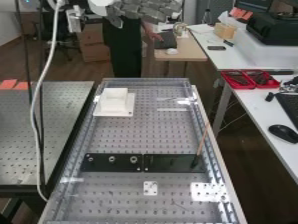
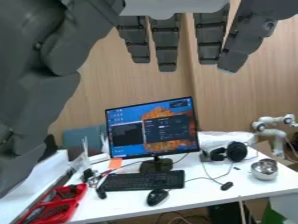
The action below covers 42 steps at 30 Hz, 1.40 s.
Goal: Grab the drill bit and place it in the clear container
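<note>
The hand (image 1: pixel 151 10) is at the top edge of the high view, above and beyond the bench's far end. In the wrist view the hand (image 2: pixel 166 45) has its fingers straight and apart, with nothing between them and the thumb. A thin reddish-brown rod (image 1: pixel 201 142) leans at the right end of the black plates (image 1: pixel 166 162), its lower end dark; I cannot tell whether it is the drill bit. A whitish square box-like piece (image 1: pixel 114 102) stands on the bench's far left part; whether it is the clear container is unclear.
The perforated bench (image 1: pixel 146 135) has raised side rails. A small white plate lies near its front. On the right-hand desk are red trays (image 1: pixel 249 79) and a mouse (image 1: pixel 284 133). A pale cable (image 1: pixel 36 90) hangs at the left. A monitor (image 2: pixel 153 127) stands on the desk.
</note>
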### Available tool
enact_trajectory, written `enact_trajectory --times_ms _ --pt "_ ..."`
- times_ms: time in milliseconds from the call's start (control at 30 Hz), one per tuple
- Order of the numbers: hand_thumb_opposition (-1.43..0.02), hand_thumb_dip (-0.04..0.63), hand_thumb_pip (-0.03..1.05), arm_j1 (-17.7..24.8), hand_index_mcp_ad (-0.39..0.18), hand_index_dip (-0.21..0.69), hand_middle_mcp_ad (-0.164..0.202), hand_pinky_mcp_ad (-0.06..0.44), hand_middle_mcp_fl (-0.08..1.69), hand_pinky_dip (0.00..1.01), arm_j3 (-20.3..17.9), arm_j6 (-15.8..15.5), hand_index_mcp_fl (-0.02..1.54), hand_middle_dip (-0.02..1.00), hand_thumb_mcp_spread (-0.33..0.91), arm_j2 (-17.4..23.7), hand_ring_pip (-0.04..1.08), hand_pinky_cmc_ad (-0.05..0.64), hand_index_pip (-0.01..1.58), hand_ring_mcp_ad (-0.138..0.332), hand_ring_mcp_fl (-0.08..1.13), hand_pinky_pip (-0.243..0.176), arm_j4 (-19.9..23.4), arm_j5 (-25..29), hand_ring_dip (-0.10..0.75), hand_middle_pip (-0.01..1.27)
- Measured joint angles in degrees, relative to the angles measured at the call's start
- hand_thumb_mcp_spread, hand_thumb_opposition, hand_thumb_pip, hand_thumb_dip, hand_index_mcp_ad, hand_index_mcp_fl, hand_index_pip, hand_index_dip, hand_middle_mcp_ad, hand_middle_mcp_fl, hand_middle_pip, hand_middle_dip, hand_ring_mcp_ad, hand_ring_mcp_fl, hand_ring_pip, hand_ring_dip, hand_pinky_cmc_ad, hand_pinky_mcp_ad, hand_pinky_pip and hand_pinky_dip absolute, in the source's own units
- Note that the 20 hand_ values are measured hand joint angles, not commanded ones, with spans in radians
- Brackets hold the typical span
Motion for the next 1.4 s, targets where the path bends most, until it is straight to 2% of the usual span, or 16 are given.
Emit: enact_trajectory --times_ms 300,567,767,1400 --pt "-0.84 0.052 0.28 0.19 0.056 0.031 0.134 0.241 0.08 0.21 -0.33 0.4 0.08 0.09 0.17 0.21 0.1 0.346 0.1 0.278 0.06 -0.075 0.13 2.43 -0.035 0.17" --pt "-0.84 0.052 0.28 -0.27 0.054 0.031 0.134 0.241 0.07 0.21 -0.5 0.19 0.08 0.09 0.19 0.33 0.1 0.346 0.1 0.279 0.06 -0.075 0.56 -0.44 -0.035 0.17" --pt "-0.84 0.052 0.28 0.2 0.056 0.031 0.134 0.241 0.07 0.21 -0.56 0.16 0.08 0.09 0.19 0.5 0.1 0.346 0.1 0.279 0.06 -0.075 0.33 2.44 -0.035 0.17" --pt "-0.84 0.052 0.28 0.2 0.052 0.031 0.131 0.244 0.07 0.21 -0.78 -0.01 0.08 0.09 0.19 0.91 0.1 0.346 0.1 0.279 0.06 -0.075 0.28 2.09 -0.035 0.17"
